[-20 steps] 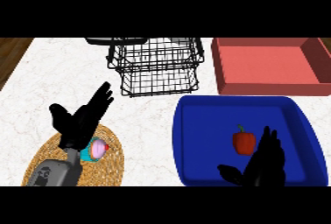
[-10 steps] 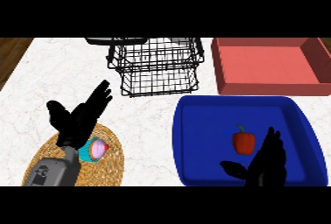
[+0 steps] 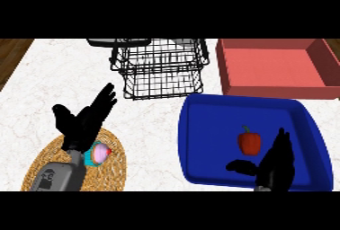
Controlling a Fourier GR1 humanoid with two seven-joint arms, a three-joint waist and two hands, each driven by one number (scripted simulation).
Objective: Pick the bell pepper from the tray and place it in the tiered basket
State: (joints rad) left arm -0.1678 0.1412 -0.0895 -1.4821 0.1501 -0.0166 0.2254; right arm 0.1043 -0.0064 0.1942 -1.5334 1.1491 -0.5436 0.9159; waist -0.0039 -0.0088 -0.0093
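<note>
A small red bell pepper [image 3: 249, 141] with a green stem lies in the middle of the blue tray [image 3: 206, 139]. My right hand [image 3: 274, 165] hovers over the tray's near right part, just beside and below the pepper, fingers straight and thumb spread toward the left, holding nothing. The black wire tiered basket [image 3: 161, 67] stands at the back centre of the counter. My left hand [image 3: 83, 121] rests open at the left, fingers pointing up and right.
A red bin [image 3: 229, 72] sits at the back right, touching the tray's far edge. A woven round mat [image 3: 46, 161] lies at the front left with a pink cupcake in a teal wrapper [image 3: 98, 154] on it, under my left forearm.
My right hand has barely moved. The pepper and my left hand stay where they were.
</note>
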